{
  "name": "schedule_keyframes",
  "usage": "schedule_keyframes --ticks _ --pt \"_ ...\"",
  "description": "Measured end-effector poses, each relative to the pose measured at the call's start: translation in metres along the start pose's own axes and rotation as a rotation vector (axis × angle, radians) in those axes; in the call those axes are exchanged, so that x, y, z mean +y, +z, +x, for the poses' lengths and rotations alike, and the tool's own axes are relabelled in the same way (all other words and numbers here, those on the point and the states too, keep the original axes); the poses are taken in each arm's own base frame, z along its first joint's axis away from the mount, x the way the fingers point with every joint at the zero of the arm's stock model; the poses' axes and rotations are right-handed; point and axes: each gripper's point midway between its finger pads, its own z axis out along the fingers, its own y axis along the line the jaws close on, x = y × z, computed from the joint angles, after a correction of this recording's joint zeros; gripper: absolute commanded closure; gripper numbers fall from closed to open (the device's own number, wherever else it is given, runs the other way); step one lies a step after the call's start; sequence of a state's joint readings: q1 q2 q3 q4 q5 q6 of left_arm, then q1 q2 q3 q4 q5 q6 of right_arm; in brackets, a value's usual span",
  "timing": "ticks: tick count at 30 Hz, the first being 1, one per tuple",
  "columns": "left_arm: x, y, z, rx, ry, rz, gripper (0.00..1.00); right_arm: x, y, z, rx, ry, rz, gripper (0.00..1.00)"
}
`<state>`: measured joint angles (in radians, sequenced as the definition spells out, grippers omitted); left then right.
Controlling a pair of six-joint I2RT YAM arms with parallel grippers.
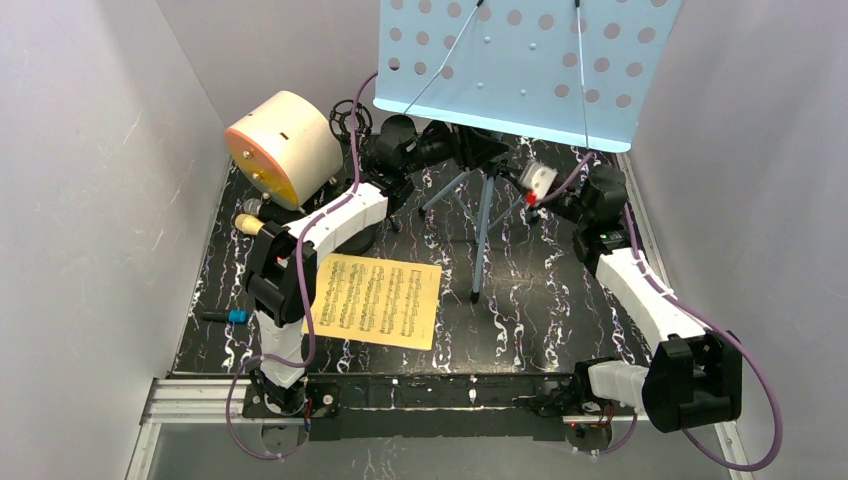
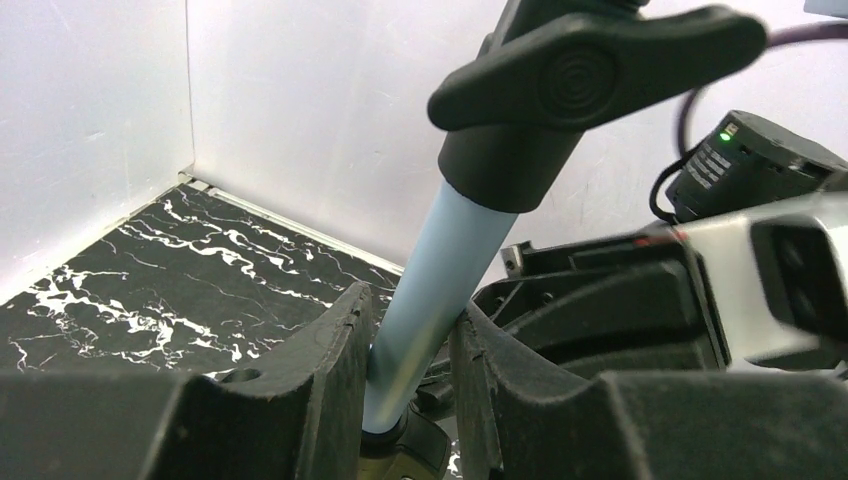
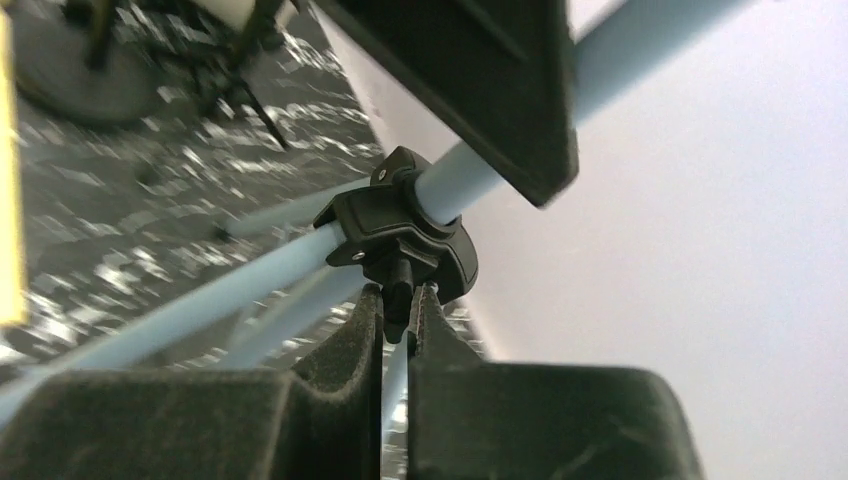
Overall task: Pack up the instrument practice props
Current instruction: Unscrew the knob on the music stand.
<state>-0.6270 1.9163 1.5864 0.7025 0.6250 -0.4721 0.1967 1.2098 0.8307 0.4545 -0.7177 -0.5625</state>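
Observation:
The blue perforated music rack point(image 1: 520, 65) stands on its tripod at the back middle. My left gripper point(image 1: 476, 150) is shut on the rack's light blue pole point(image 2: 430, 280), just below a black clamp knob point(image 2: 600, 70). My right gripper point(image 1: 524, 188) is shut on the small black wing screw point(image 3: 398, 290) of the tripod's leg collar point(image 3: 400, 225). A yellow score sheet point(image 1: 375, 300) lies flat in front. A silver-headed microphone point(image 1: 250, 207) and a cream microphone point(image 1: 250, 225) lie at the left. No lavender sheet shows.
The big cream cylinder with an orange face point(image 1: 280, 145) lies at the back left. A black wire stand point(image 1: 347, 115) sits behind it. A small black piece with a blue end point(image 1: 228, 316) lies near the left edge. Grey walls close in on three sides.

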Motion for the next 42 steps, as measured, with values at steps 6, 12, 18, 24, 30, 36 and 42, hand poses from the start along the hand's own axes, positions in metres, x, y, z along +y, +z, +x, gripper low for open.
schedule_keyframes --ticks 6,12,18,24,30,36,42 --pt "0.005 0.000 -0.001 -0.008 -0.001 -0.025 1.00 -0.006 0.005 -0.001 0.077 -0.573 -0.002 0.99" --pt "0.008 0.000 -0.002 -0.012 -0.001 -0.039 1.00 -0.008 0.006 -0.001 0.131 -1.002 0.028 0.92" --pt "0.008 0.000 -0.002 -0.012 0.003 -0.039 1.00 -0.007 0.005 -0.002 0.132 -1.002 0.066 0.67" --pt "0.008 0.000 -0.002 -0.011 0.006 -0.038 1.00 -0.006 -0.005 -0.002 0.110 -0.543 0.155 0.31" --pt "0.009 0.000 -0.001 -0.009 0.013 -0.040 1.00 0.001 -0.017 -0.007 0.029 -0.061 0.268 0.20" --pt "0.008 0.000 -0.001 -0.008 0.017 -0.039 1.00 0.007 -0.019 -0.004 -0.028 0.445 0.346 0.20" --pt "0.008 0.000 -0.001 -0.007 0.019 -0.038 1.00 0.013 -0.011 -0.002 -0.089 0.960 0.374 0.24"
